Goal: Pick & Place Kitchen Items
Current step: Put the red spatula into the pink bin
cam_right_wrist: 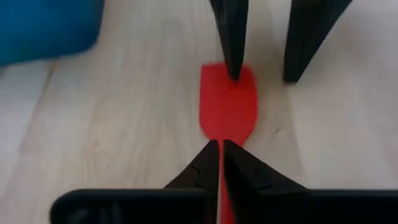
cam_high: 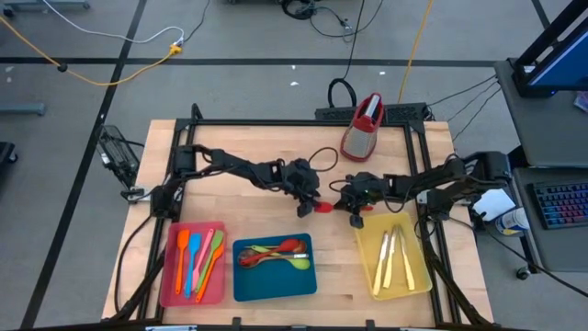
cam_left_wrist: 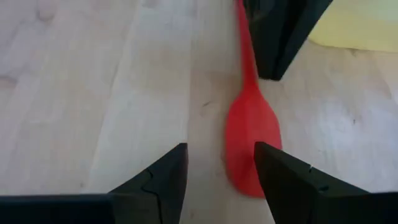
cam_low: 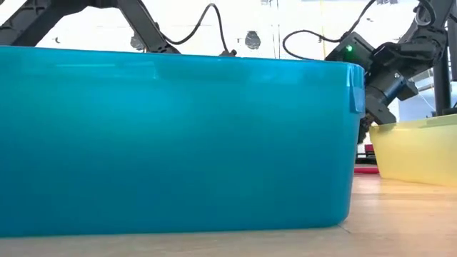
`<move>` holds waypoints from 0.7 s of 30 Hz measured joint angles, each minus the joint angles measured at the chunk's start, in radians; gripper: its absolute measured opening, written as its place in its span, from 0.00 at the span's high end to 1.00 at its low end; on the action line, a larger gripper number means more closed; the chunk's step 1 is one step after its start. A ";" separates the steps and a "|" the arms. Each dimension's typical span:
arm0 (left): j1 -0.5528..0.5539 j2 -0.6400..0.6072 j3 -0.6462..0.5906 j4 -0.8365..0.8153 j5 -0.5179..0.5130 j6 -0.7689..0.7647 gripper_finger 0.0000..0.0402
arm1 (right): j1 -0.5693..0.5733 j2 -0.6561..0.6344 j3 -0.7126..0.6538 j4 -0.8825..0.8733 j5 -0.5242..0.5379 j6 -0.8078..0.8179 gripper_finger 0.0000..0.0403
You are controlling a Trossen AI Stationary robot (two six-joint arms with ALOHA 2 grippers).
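A red spatula (cam_high: 326, 207) lies on the wooden table between my two grippers, its blade (cam_left_wrist: 252, 137) flat on the wood and pointing toward the table's left. My right gripper (cam_right_wrist: 221, 155) is shut on its handle; it also shows in the high view (cam_high: 354, 210). My left gripper (cam_left_wrist: 221, 180) is open at the blade end. One of its fingers (cam_right_wrist: 233, 37) stands over the blade's tip and the other beside the blade. My right gripper pinches the spatula's thin handle (cam_right_wrist: 221, 140) between its two fingers, a short way from the blade. The fingers come from the table's right, slanting down, and lie along the handle. The blade rests on the table. My left gripper: whether its finger touches the blade's tip, I cannot tell.
Along the near edge stand a red tray (cam_high: 170, 276) with spatulas, a blue tray (cam_high: 243, 280) with spoons and a yellow tray (cam_high: 418, 271) with cream knives. A red-topped grater (cam_high: 364, 127) stands at the far side. The blue tray's wall (cam_low: 178, 143) fills the low view.
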 joint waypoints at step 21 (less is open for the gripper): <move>-0.030 0.003 0.000 0.028 0.012 0.056 0.59 | -0.026 0.011 0.004 -0.140 -0.012 -0.057 0.71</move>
